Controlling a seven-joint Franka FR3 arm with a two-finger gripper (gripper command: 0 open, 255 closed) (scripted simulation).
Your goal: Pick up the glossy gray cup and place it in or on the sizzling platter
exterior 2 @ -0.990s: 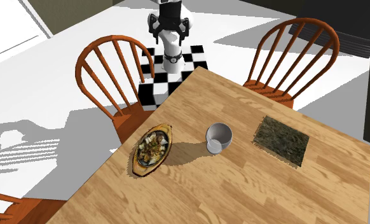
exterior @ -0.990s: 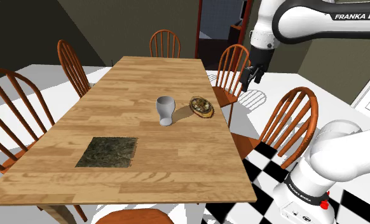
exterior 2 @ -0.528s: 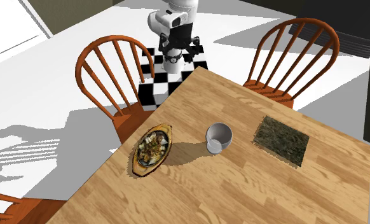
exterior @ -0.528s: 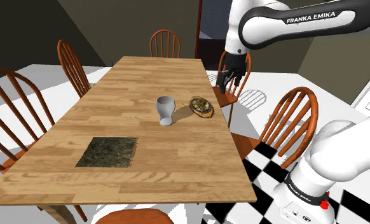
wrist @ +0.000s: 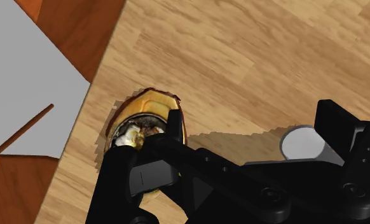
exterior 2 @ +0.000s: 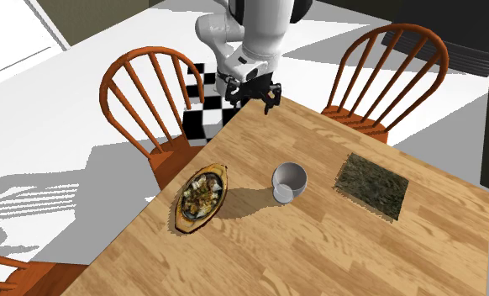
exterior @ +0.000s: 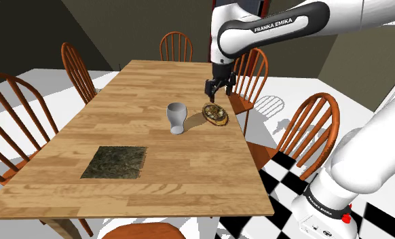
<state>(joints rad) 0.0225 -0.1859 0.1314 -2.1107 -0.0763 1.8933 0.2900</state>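
While the end effector (exterior: 216, 87) hangs above the wooden table (exterior: 121, 115) with its fingers spread and gripping nothing, the sizzling platter (exterior: 215, 113) of food lies almost directly below it. The gray cup (exterior: 176, 117) stands upright lower and off to one side, near the platter, untouched.

Lighting was bright and even, no glare. Shadows were hard-edged: the cup (exterior: 176, 117) threw one across the table (exterior: 142, 88) toward the sizzling platter (exterior: 215, 114), chair (exterior 2: 174, 157) backs striped the white floor (exterior 2: 58, 118). Far walls (exterior: 121, 27) were dim
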